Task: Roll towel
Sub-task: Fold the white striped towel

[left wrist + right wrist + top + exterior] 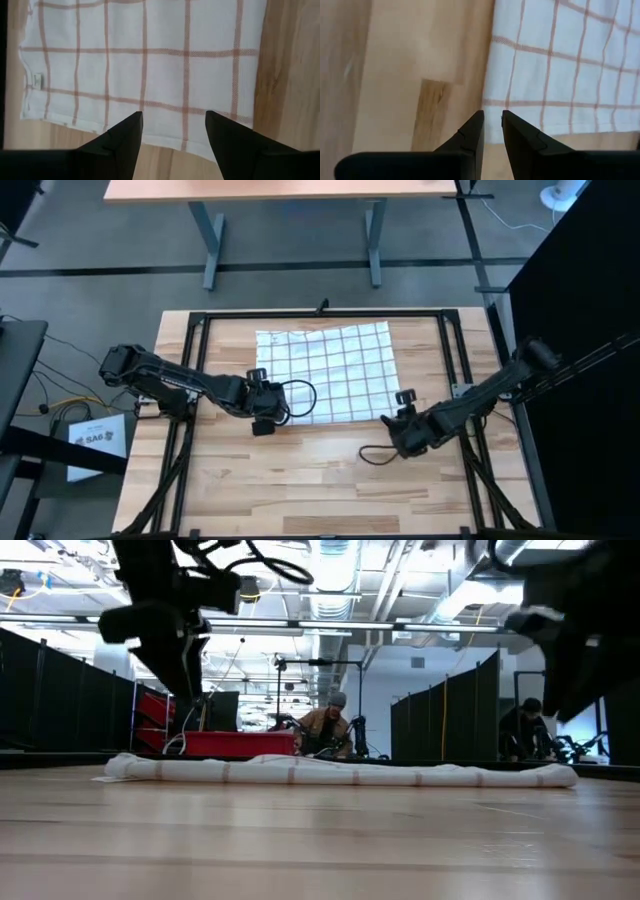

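Note:
The towel (325, 372), white with a grid of thin reddish-brown lines, lies spread flat on the far half of the wooden table; in the low view the towel (340, 772) is a low strip. My left gripper (266, 418) hangs open above the towel's near left corner, and in its wrist view the left gripper (174, 117) looks down on the towel's near edge (150, 137). My right gripper (398, 425) hangs slightly open above the bare wood just off the near right corner, where the right gripper (492, 116) points at the towel's right edge (492, 75).
A black metal frame (200, 320) runs around the table top, with rails beside both arms. Bare wood (320, 480) fills the near half of the table. Another table (290, 200) stands beyond the far edge. People (325, 720) sit in the room behind.

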{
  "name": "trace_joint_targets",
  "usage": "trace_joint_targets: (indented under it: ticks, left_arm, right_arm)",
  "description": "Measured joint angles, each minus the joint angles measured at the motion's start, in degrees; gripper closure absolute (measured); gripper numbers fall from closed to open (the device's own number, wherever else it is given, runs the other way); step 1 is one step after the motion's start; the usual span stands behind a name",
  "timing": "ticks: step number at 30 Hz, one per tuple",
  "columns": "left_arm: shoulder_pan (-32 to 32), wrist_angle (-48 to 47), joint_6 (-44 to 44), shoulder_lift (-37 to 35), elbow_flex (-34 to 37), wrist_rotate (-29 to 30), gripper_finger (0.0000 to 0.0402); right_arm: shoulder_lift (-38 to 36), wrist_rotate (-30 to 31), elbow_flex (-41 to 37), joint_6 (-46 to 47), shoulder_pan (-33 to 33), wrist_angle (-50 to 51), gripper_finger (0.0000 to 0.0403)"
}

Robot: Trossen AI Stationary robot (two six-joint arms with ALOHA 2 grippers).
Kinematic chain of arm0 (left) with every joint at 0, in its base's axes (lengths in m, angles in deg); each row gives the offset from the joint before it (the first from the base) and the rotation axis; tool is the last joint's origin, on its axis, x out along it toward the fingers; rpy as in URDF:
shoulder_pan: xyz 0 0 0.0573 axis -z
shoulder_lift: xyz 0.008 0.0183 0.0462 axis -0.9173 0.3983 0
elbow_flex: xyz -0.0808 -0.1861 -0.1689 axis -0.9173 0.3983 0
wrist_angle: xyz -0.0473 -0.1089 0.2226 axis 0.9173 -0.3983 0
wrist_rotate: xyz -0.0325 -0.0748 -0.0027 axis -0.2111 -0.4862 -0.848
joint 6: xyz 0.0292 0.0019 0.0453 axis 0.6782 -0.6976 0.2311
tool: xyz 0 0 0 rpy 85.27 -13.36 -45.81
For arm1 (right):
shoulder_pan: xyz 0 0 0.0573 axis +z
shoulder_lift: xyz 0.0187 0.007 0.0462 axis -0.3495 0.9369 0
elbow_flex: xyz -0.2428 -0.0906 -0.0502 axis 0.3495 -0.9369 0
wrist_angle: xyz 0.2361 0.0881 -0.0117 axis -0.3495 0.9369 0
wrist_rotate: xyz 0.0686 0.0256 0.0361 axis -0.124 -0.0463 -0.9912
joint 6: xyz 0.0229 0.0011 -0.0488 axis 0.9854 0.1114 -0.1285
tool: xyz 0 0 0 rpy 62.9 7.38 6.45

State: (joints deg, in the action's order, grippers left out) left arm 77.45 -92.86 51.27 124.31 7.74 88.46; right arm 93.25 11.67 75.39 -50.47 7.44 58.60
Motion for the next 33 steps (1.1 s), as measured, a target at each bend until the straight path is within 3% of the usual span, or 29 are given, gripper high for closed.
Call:
trace_joint_targets:
  ticks: [13,33]
  left_arm:
    - [0.0,5.6,-0.3,0.0,3.7,-0.8,0.0198]
    - [0.4,11.9,-1.4,2.5,6.8,-3.8,0.0198]
  right_arm:
    - [3.3,-3.1,-5.6,0.7,-3.3,-11.5,0.0346]
    - [3.2,-2.6,-11.8,-0.8,-9.4,-17.8,0.0346]
